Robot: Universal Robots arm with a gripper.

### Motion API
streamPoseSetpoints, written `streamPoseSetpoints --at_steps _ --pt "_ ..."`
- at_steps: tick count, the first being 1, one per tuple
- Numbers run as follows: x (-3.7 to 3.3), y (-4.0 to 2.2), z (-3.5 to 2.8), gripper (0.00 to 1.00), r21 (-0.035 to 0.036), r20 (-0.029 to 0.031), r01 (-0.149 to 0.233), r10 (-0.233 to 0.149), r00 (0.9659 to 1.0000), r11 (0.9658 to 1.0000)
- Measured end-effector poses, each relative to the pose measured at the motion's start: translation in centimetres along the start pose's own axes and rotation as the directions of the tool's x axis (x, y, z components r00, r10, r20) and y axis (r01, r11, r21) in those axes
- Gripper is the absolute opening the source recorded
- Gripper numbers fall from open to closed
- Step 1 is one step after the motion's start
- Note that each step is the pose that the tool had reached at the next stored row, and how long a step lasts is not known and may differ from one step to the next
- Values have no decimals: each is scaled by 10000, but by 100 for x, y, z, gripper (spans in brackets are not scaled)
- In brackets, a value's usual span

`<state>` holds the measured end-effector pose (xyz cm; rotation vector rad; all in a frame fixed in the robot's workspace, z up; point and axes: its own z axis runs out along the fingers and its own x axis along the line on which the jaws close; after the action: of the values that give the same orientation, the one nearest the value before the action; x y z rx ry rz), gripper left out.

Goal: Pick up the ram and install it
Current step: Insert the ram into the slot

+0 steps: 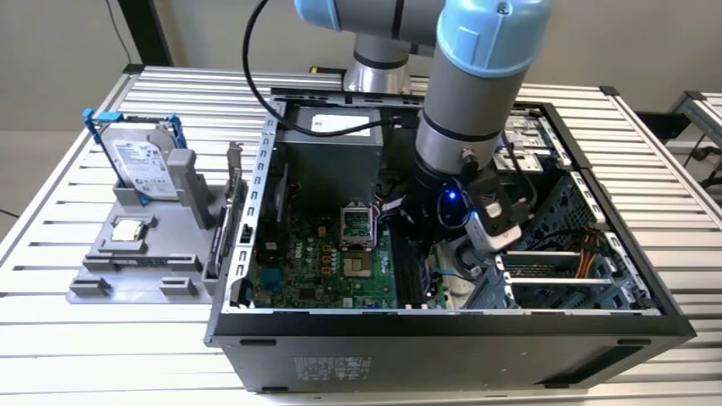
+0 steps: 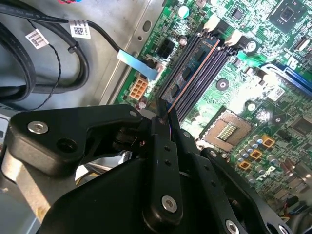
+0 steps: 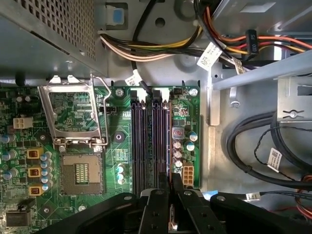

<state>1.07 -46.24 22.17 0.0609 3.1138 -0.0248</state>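
The ram, a thin dark bluish-green stick with black chips, stands on edge along one of the black motherboard slots. In the second wrist view its far end reaches the white slot latches. My gripper is shut on the ram's near end, its black fingers pinching the thin board. Whether the ram is pressed fully down into the slot cannot be told. In the exterior view the gripper is low inside the open computer case, over the green motherboard.
An open processor socket with its raised metal frame lies beside the slots. Cable bundles run along the case wall. Outside the case, a grey holder carries a silver hard drive and a small square chip.
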Motion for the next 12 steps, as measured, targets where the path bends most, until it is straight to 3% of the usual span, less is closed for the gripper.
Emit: streamPoseSetpoints --at_steps 6,12 --pt "2 -1 51 0 39 -9 0 0 10000 10000" --pt "4 -13 57 0 33 -10 7 -7 10000 10000"
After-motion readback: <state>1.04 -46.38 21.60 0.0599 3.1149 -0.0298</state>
